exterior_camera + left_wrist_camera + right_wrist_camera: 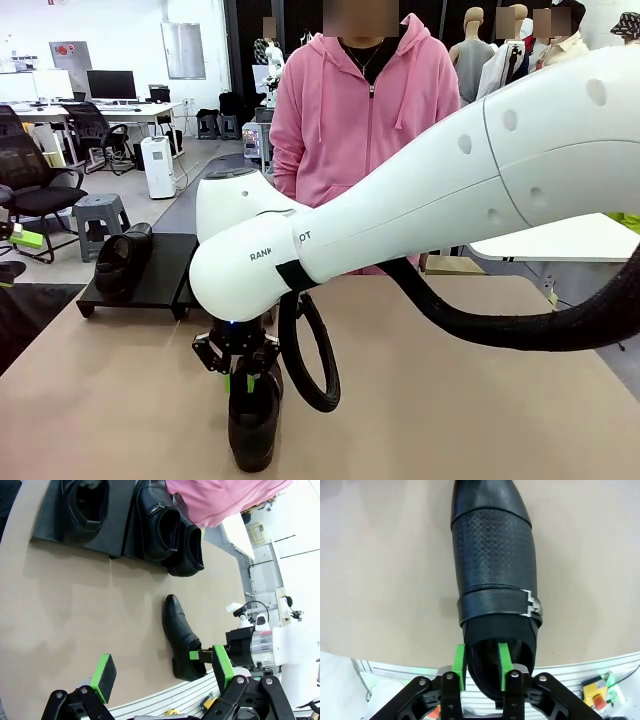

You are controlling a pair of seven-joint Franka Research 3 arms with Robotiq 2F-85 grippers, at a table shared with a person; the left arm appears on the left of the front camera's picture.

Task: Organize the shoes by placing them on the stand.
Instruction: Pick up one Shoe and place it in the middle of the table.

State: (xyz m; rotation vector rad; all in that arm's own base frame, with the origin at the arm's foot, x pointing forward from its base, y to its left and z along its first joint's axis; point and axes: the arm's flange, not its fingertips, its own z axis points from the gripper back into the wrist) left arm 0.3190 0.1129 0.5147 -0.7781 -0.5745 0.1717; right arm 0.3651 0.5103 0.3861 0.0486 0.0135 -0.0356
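Front view: right arm reaches across the middle, right gripper letting go of a shoe at the table's near edge; shoe's front part cut off by the frame bottom. Another shoe sits on the stand, rest of the stand hidden behind the arm.

Left wrist view: left gripper wide open, above bare table, holding nothing. Shoe at the right gripper lies w/ long axis toward the stand, toe nearest it. Three shoes up there; the rightmost shoe looks partly off the edge.

Right wrist view: pads stand apart on either side of the heel rim, one inside the opening. Toe tip cut off at top.
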